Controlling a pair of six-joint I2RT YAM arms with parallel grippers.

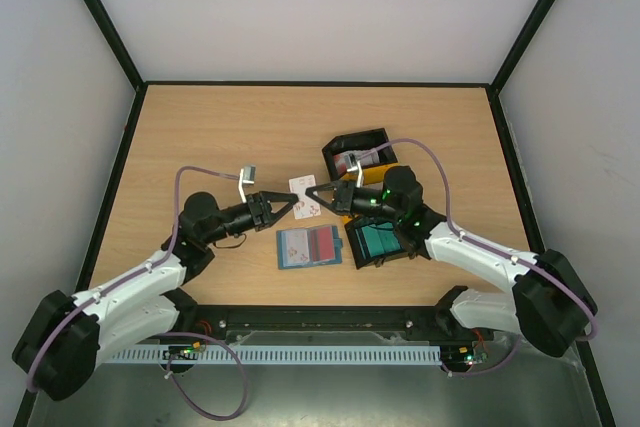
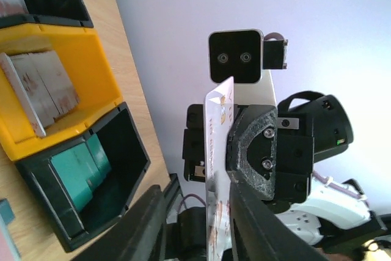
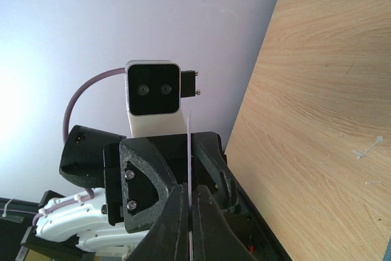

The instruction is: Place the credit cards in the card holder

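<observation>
Plastic credit card (image 1: 301,188) above the card holder (image 1: 308,246) looked light, stiff and slick, best pinched flat near an edge; right pincer (image 1: 314,192) clamped it, left pincer (image 1: 292,205) closure could not be told.

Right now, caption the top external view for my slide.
Right pincer offers white, red-marked plastic card to left pincer near open teal-blue folding wallet.
</observation>
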